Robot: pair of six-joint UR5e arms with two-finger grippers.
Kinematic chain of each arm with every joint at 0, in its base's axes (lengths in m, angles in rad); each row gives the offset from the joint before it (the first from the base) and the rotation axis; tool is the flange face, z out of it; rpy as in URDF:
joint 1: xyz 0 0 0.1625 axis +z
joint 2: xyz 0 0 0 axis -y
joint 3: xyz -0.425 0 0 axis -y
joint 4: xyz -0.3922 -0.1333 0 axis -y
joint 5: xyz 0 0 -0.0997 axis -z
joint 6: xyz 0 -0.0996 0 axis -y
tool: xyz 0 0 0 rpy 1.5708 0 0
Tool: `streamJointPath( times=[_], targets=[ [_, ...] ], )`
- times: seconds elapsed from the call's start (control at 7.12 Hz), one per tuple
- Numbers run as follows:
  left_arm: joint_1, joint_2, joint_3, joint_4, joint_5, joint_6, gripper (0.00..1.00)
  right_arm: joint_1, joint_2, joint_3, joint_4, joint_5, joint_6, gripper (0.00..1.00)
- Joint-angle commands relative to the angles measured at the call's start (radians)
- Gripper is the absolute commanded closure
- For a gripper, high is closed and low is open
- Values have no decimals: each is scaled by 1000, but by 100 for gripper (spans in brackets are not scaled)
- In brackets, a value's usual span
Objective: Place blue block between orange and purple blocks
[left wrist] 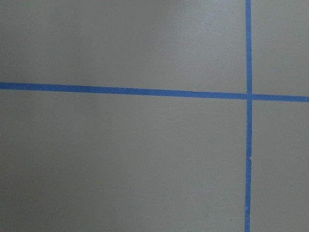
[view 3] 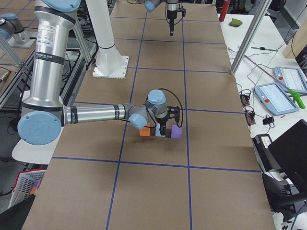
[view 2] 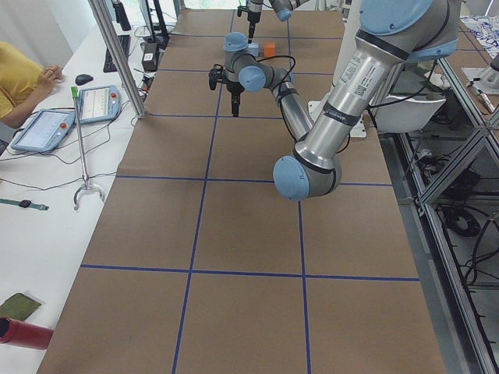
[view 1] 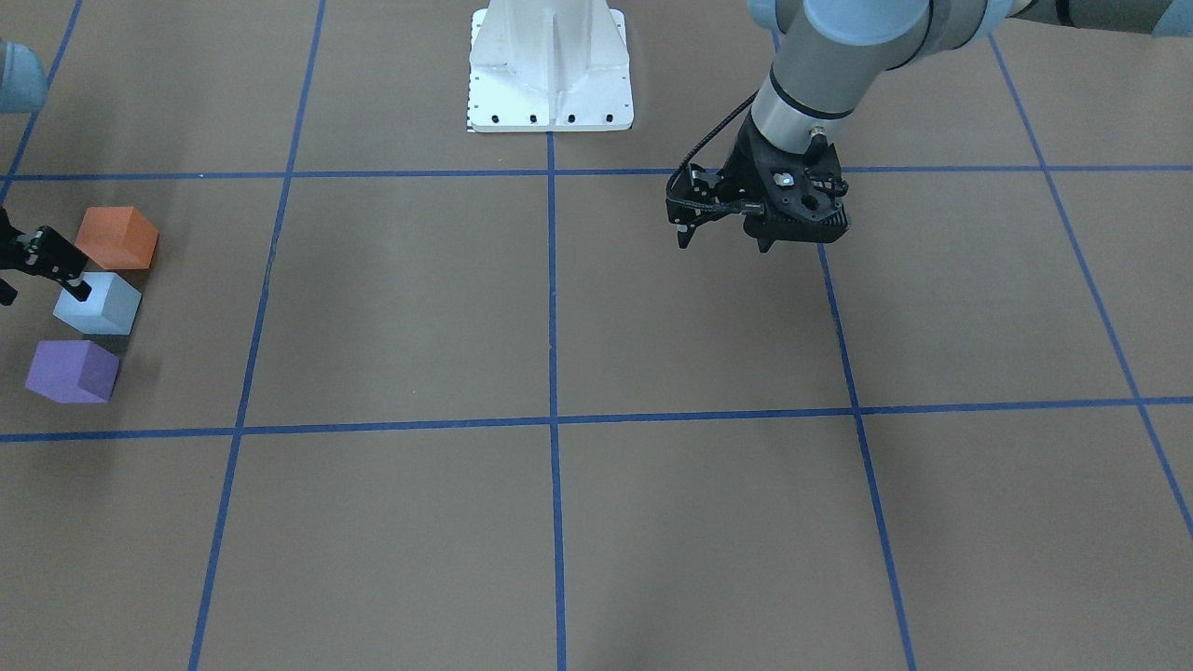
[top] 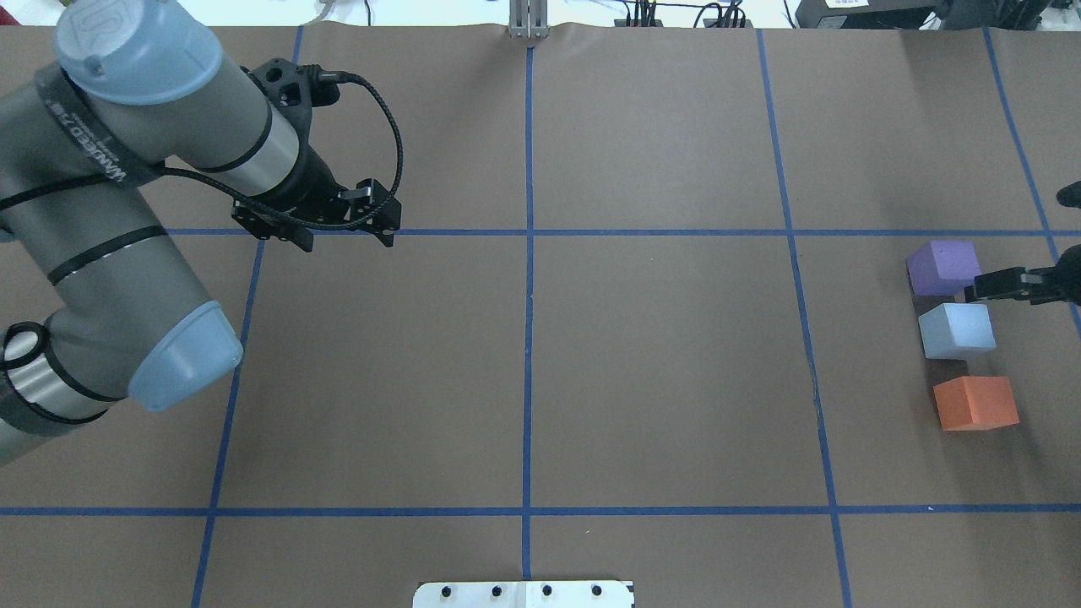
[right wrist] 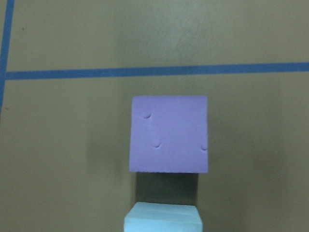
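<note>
Purple block [view 1: 73,371], blue block [view 1: 98,304], orange block [view 1: 116,238] sit aligned; we see right pincer [top: 1019,245] and left pincer [view 1: 725,247] spread.

Blue block [top: 956,330] lies between orange block [top: 975,403], purple block [top: 943,267].

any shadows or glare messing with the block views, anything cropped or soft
Right wrist-mounted view: purple block sharp, a dark shadow fills the gap before the blue block, which the bottom edge crops. Left wrist-mounted view: only tape lines, slightly soft, faint sheen at top. Exterior front-facing view: even light, soft shadows beside the blocks.
</note>
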Motion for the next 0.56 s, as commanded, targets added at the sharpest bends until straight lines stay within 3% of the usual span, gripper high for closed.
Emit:
streamJointPath(
  times=[0.0,0.28,0.42],
  targets=[
    [-96,204,-135,3,-30,184,0,239,6,-11,-132,155,-280,0],
    [-338,392,-141,3,-198,554,0,416,67,-9,-374,189,-567,0],
    [-457,462,-97,3,-224,775,0,491,112,-5,-513,221,-697,0]
  ],
)
